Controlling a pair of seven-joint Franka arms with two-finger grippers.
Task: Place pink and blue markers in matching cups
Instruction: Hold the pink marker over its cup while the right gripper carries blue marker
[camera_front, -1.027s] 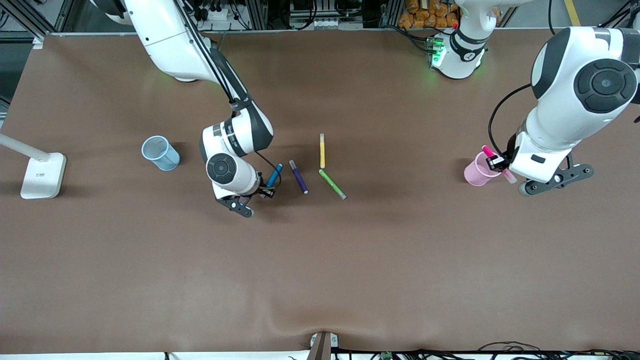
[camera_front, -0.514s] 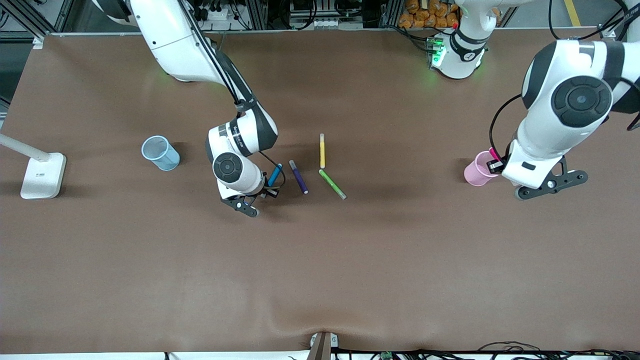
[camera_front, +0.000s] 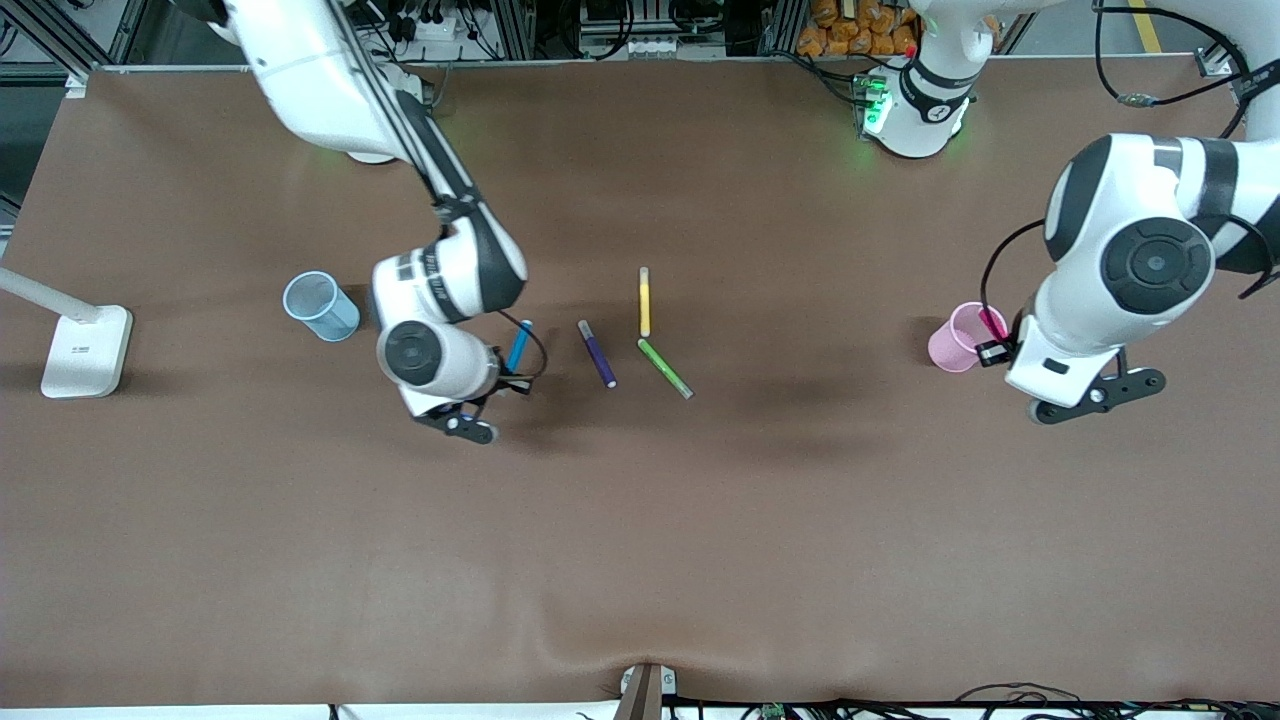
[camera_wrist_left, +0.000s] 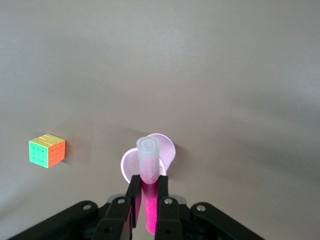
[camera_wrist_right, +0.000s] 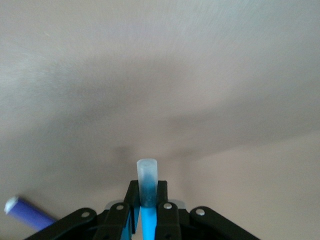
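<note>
**Both grippers held their markers, pink one at its cup**

Right gripper (camera_front: 490, 380) was clamped on the blue marker (camera_front: 518, 346), lifted off the table (camera_front: 640, 550) beside the purple pen (camera_front: 597, 353), toward the right arm's end from it. Its forearm angled down from the base, wrist bent. The grip sat low on the shaft, likely to leave the pale end free for dropping in. The blue cup (camera_front: 320, 306) stood empty, well apart from the purple pen toward that same end.

Left gripper (camera_wrist_left: 146, 200) was closed on the pink marker (camera_wrist_left: 148, 170), over the pink cup (camera_wrist_left: 150, 161), seemingly lined up for release. A cube (camera_wrist_left: 47, 150) lay near that cup.
</note>
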